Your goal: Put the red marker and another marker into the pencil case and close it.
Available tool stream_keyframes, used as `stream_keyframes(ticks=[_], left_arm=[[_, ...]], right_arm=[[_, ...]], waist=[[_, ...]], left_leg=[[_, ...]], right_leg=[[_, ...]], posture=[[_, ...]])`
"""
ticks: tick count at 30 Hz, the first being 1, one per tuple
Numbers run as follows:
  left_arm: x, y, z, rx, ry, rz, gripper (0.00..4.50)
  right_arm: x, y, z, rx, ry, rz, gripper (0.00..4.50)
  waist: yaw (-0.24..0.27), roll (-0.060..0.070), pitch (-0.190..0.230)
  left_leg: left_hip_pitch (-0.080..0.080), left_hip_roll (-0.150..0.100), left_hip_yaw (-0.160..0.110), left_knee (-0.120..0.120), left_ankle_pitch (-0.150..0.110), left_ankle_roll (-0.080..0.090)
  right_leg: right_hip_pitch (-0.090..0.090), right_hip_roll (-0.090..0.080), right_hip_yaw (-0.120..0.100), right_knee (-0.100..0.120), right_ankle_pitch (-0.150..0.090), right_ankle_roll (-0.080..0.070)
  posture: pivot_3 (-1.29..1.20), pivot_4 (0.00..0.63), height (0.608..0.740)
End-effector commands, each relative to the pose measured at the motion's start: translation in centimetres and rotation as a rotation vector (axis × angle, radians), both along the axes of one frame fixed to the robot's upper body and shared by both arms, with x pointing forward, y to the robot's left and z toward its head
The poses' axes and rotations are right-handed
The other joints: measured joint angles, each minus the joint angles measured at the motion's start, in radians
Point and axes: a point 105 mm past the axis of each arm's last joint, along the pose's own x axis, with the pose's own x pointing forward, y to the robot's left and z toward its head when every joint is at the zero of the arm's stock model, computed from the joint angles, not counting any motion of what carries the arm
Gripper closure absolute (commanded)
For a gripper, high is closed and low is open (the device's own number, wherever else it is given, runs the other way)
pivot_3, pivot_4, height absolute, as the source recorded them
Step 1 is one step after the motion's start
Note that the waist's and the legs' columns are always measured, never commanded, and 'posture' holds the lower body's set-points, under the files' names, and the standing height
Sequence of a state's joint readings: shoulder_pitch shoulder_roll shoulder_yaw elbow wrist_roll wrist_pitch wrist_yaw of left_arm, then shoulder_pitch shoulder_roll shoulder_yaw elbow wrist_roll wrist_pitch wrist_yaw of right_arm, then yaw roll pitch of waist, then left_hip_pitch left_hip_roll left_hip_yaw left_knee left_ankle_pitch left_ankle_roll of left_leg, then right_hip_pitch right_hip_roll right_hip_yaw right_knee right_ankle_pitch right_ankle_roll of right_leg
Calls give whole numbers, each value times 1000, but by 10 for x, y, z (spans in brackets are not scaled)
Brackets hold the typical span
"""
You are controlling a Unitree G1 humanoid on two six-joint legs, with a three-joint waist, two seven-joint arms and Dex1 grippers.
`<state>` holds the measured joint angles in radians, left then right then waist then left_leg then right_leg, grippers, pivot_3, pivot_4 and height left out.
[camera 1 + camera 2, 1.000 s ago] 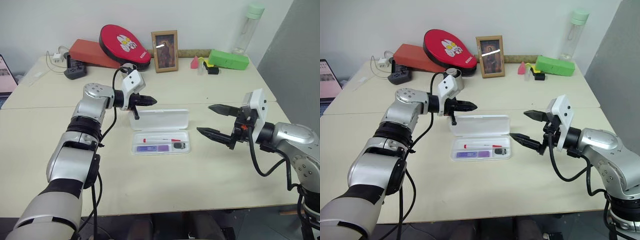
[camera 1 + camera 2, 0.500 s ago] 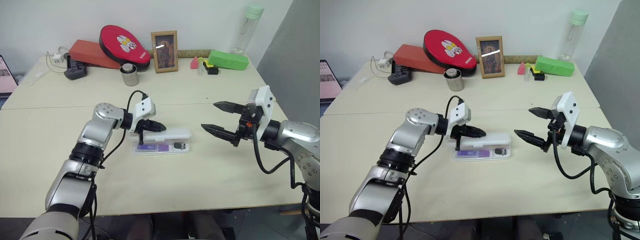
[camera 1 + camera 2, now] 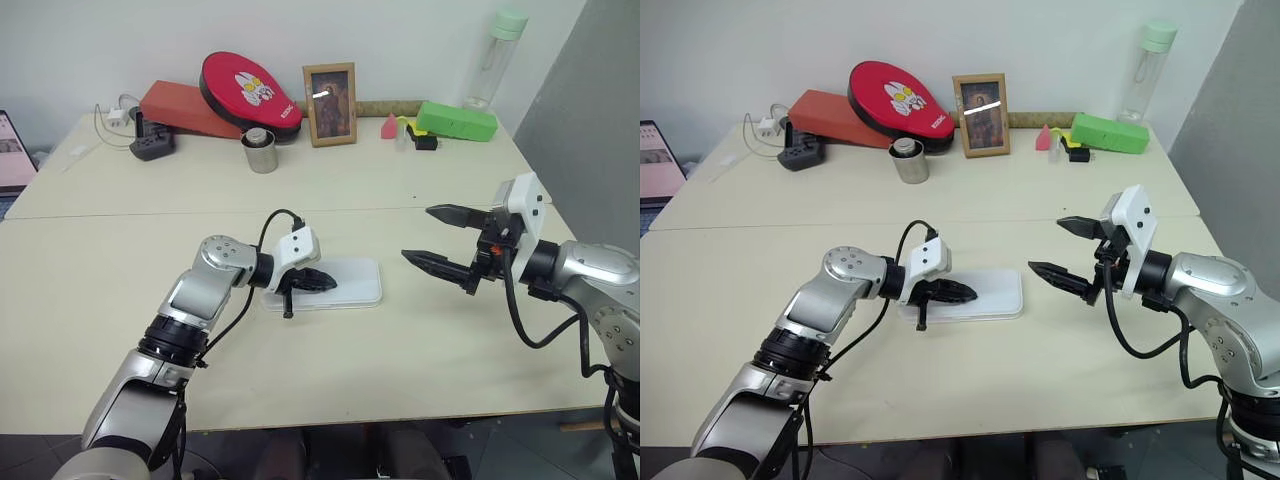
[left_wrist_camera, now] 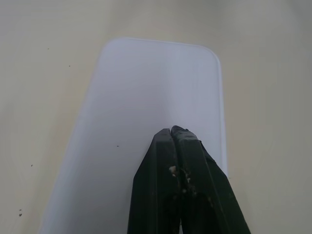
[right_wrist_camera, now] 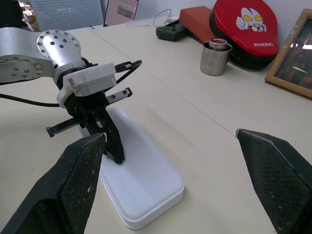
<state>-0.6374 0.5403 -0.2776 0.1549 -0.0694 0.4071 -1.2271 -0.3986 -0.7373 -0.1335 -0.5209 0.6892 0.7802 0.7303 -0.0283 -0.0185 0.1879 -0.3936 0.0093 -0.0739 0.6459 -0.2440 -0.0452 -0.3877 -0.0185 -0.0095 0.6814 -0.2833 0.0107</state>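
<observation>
While the pencil case (image 3: 335, 283) is lying flat and closed on the pale tabletop (image 3: 300, 370), the left pincer (image 3: 326, 281) is pressing its clenched black fingertips (image 4: 174, 134) down on the white lid, near its middle. The lid is sitting level on the base, with its rounded corners lining up all round — nothing inside is showing through, so where the markers are cannot be told. In the left wrist view the two fingers are meeting with no gap between them and nothing caught there, their tips resting on the smooth white surface. The right pincer (image 3: 431, 238) is hanging in the air to the right of the case, well apart from it, its two fingers spread wide and pointing back toward the case — it is gripping nothing. At the far edge of the tabletop a row of other things is standing: a red box (image 3: 180, 105) with a red round pouch (image 3: 248, 88) leaning on it, a small metal cup (image 3: 258, 150), a framed picture (image 3: 330, 102), a lime-green box (image 3: 456, 119) and a clear bottle (image 3: 495, 55) with a pale green cap. A black game controller and a white power adapter with cables are sitting at the far left corner.
</observation>
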Motion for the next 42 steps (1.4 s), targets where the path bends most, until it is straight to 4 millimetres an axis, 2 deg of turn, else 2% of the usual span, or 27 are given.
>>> stream_keyframes(ticks=[1,6,10,12,14,17,19,20,22,25,30,33,38,42], left_arm=[[-5,3,-23,62,52,18,4471],[-6,-1,-13,7,37,16,4471],[3,5,23,-168,0,103,4471],[13,19,46,-279,-38,210,4181],[19,33,57,-329,-70,291,3836],[30,69,67,-358,-151,469,3264],[36,101,75,-398,-211,619,2887],[36,116,77,-406,-245,686,2655],[33,134,79,-426,-292,763,2262],[26,143,82,-464,-325,809,1693],[11,161,64,-396,-337,881,641],[2,164,61,-405,-337,898,73],[-4,165,59,-427,-335,913,20],[-5,172,62,-413,-354,956,20]], right_arm=[[-3,1,7,-14,-35,16,0],[-4,1,7,-12,-30,22,0],[-2,0,3,4,-12,24,0],[2,-3,0,16,-10,-2,0],[3,-4,-2,27,-5,-10,0],[9,-7,-6,45,5,-37,0],[19,-10,-9,57,8,-66,0],[23,-12,-12,50,13,-72,0],[28,-13,-18,38,24,-78,0],[38,-17,-22,45,20,-110,0],[52,-23,-30,43,26,-148,0],[62,-26,-33,43,23,-179,0],[80,-40,-38,60,29,-290,0],[79,-36,-43,52,35,-266,0]], waist=[[0,0,0],[0,1,-1],[0,1,-1],[-1,0,-1],[-2,0,-1],[-3,0,-1],[-3,0,-1],[-2,0,-1],[-3,0,-1],[0,0,-1],[4,0,-1],[2,0,-1],[2,0,-1],[1,0,-1]], left_leg=[[0,0,0,0,0,0],[1,0,0,0,0,0],[1,0,0,0,0,0],[0,0,0,0,0,0],[-1,1,0,0,0,0],[-1,1,0,0,0,0],[-1,1,0,0,0,0],[0,2,0,0,0,0],[0,2,0,0,0,0],[-1,3,0,0,0,0],[-2,2,0,0,0,0],[-2,2,0,0,0,0],[-1,2,-1,0,0,0],[-1,2,0,-1,0,0]], right_leg=[[0,0,0,0,0,0],[1,0,0,0,0,0],[1,0,0,0,0,0],[0,0,0,0,0,0],[-1,0,0,0,0,0],[-1,0,0,0,0,0],[-1,0,0,0,0,0],[-1,0,0,0,0,0],[-1,0,0,0,0,0],[-2,-1,1,0,0,0],[-1,-3,1,-1,0,0],[-1,-3,2,-1,0,0],[-1,-2,2,0,0,0],[-1,-2,2,0,0,0]], posture=[[0,150,740],[0,150,740],[0,150,740],[0,150,740],[0,150,740],[0,150,740],[0,150,740],[0,150,740],[0,150,740],[0,150,740],[0,150,740],[0,150,740],[0,150,740],[0,150,740]])
